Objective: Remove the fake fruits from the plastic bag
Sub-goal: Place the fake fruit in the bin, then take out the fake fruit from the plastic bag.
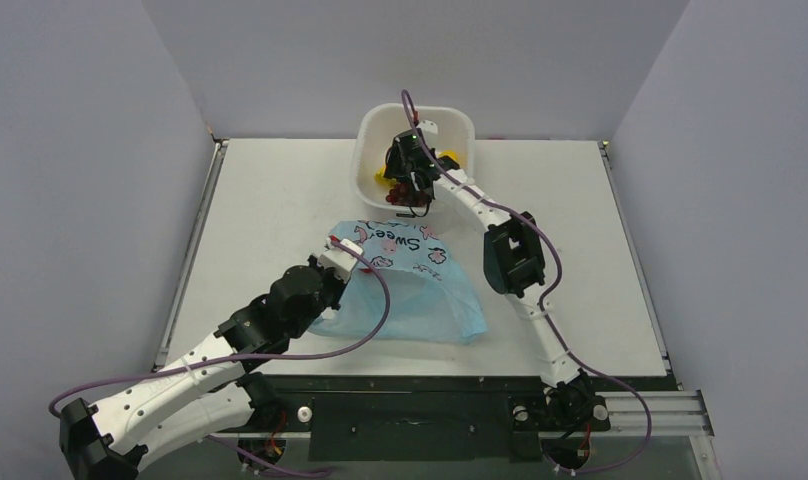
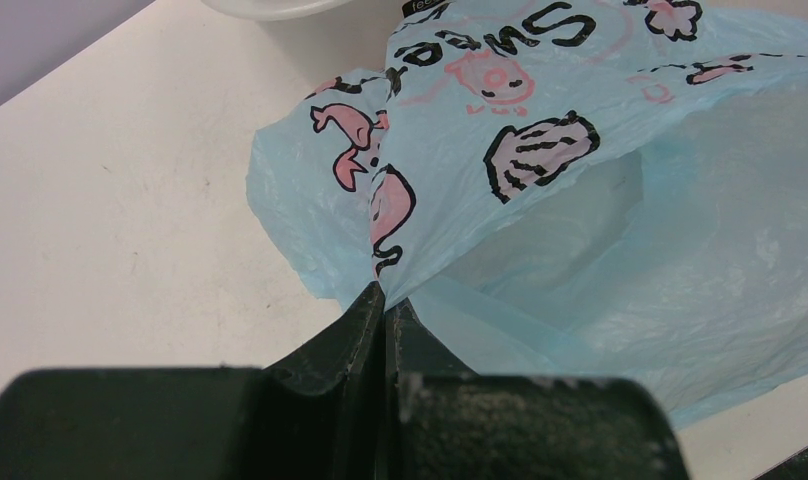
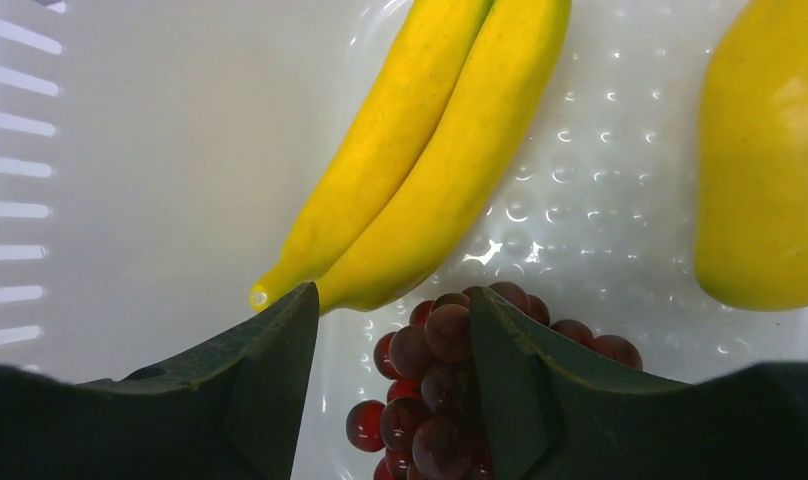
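Observation:
The light blue plastic bag with the "Sweet" print lies partly lifted on the table's middle. My left gripper is shut on a pinch of its left edge, which shows in the left wrist view against the bag. My right gripper reaches down into the white tub. In the right wrist view it is open, with the dark red grape bunch lying on the tub floor between the fingers. Yellow bananas and a yellow mango lie beyond. The small red fruit is hidden.
The white tub stands at the table's far edge, just behind the bag; its rim shows in the left wrist view. Grey walls close in the table on three sides. The tub's slotted side wall is left of my right gripper.

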### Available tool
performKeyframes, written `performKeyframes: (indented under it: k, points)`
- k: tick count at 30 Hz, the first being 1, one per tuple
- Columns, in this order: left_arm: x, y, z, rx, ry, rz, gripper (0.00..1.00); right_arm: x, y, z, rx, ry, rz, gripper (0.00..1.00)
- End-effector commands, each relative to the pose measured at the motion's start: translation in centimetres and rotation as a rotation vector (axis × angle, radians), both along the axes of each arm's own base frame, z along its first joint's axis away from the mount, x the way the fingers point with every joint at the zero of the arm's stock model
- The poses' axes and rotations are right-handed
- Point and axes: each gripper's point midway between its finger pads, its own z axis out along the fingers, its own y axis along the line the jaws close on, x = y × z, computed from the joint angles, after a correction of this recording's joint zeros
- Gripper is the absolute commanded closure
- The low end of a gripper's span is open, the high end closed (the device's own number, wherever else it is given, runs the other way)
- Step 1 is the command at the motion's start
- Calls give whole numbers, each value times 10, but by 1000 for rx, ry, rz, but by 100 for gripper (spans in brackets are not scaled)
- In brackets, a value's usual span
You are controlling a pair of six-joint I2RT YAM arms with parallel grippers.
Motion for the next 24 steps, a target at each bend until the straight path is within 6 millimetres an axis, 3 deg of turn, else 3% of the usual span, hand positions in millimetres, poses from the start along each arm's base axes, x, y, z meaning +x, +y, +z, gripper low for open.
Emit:
performKeyframes:
  k: [1,2,3,4,5,6,7,8,9,11,15,17,18,19,20,21,22,23,24]
  points:
    - [5,-4,25,-63,-62,-1,100,-12,2,86,-21,-126,36,47]
    - [5,-4,25,-63,-61,1,100,-16,-1,101,-17,-142,37,47]
    - [5,-4,26,-63,-62,1,100,-21,-2,99,-32,-129,43,47]
    - [5,-4,25,-60,-61,2,100,-27,-6,117,-23,-147,40,47]
    - [5,-3,25,-60,-61,3,100,-32,-9,113,-33,-134,41,47]
    - [5,-3,25,-59,-62,6,100,-38,-12,133,-21,-157,39,47]
    - [5,-3,24,-57,-60,6,100,-43,-15,131,-31,-148,42,47]
    - [5,-3,24,-56,-61,7,100,-50,-19,149,-19,-169,42,48]
    - [5,-2,23,-54,-59,9,100,-55,-23,149,-29,-161,49,48]
    - [5,-2,22,-52,-57,10,100,-72,-32,180,-13,-193,57,49]
    - [6,-3,20,-46,-54,11,100,-112,-49,207,-9,-211,71,50]
    - [6,-4,20,-45,-52,7,100,-135,-56,213,-10,-215,81,50]
    - [6,-4,20,-46,-51,6,100,-147,-56,198,-26,-186,96,50]
    - [6,-5,20,-48,-51,1,100,-161,-60,213,-6,-211,104,50]
    - [6,-5,21,-49,-50,0,100,-175,-60,200,-19,-187,122,50]
    - [5,-5,21,-48,-49,-2,100,-190,-66,213,0,-212,127,50]
    - [5,-5,21,-51,-51,-2,100,-204,-66,194,-14,-176,143,50]
    - [5,-5,21,-50,-50,-2,100,-218,-72,207,14,-202,146,50]
    - [5,-4,22,-52,-53,0,100,-232,-72,187,8,-170,159,50]
